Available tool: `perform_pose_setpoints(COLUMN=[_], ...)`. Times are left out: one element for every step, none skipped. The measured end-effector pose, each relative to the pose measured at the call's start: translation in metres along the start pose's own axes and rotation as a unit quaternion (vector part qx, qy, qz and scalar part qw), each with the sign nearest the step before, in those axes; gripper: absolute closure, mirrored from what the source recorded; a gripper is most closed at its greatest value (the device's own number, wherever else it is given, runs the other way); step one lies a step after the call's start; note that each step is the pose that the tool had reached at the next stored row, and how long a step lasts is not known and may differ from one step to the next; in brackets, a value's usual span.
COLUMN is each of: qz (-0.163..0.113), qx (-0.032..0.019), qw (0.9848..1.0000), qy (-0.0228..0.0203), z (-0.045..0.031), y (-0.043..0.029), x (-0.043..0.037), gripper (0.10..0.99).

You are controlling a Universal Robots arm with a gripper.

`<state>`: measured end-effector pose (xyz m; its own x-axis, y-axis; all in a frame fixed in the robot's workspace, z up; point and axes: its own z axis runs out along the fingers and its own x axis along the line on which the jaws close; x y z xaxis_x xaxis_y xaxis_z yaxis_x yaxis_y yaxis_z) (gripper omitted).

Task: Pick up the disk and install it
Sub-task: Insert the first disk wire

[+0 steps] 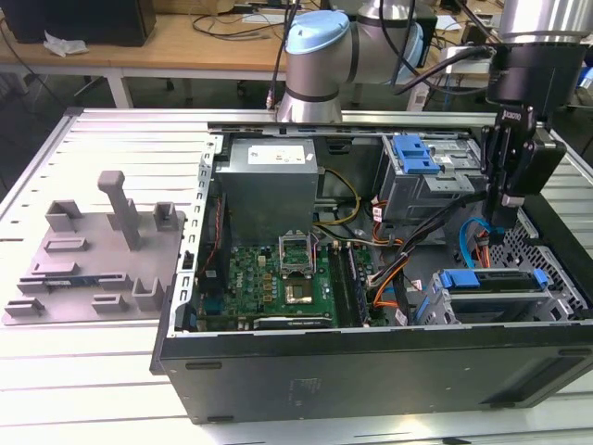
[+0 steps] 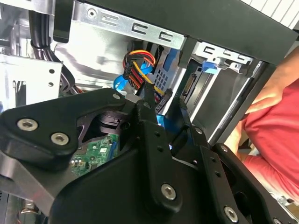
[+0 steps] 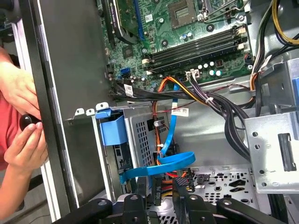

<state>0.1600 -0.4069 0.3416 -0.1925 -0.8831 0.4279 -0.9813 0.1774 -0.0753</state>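
There's the pale ribbed metal counter (image 1: 74, 371) spreading wide under bright, even light. Behind it sits a wooden desk (image 1: 185, 46) on white legs, with cables (image 1: 236, 20) and crumpled white paper (image 1: 63, 44) on top and dark floor (image 1: 56, 88) beneath.

The computer case (image 1: 371, 366) lies on the tabletop (image 1: 83, 380) with its open side up, so entry from above is free over the motherboard (image 1: 278, 278). At the case's end toward the exterior view's right, the hand (image 1: 501, 225) hangs in a tight pocket beside the drive cage (image 1: 561, 297). A blue flat cable (image 3: 159, 167) loops just past its spread fingers (image 3: 141, 200), and orange and black wire bundles (image 3: 205, 100) cross behind. A person's hands are beyond the case's outer wall. Outside the case, toward the exterior view's left, stands a grey holder block (image 1: 93, 250).
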Motion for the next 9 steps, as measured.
perform_pose_setpoints(qz=[0.000, 0.000, 0.000, 0.000, 0.000, 0.000, 0.000, 0.000, 0.000], qx=[0.0002, 0.0006, 0.0009, 0.0011, 0.0012, 0.0014, 0.0015, 0.0016, 0.0018], qw=[1.0000, 1.0000, 1.0000, 1.0000, 1.0000, 1.0000, 1.0000, 1.0000, 1.0000], qy=[0.0011, 0.0030, 0.0047, 0.0055, 0.0061, 0.0070, 0.0074, 0.0083, 0.0090], z=[0.0002, 0.0005, 0.0009, 0.0013, 0.0015, 0.0017, 0.0019, 0.0020, 0.0021], y=[0.0001, 0.0001, 0.0002, 0.0002, 0.0002, 0.0003, 0.0003, 0.0003, 0.0003], x=[-0.0004, -0.0008, -0.0011, -0.0012, -0.0014, -0.0016, -0.0017, -0.0018, -0.0018], gripper=[0.729, 0.729, 0.729, 0.729, 0.729, 0.745, 0.745, 0.812, 0.918])
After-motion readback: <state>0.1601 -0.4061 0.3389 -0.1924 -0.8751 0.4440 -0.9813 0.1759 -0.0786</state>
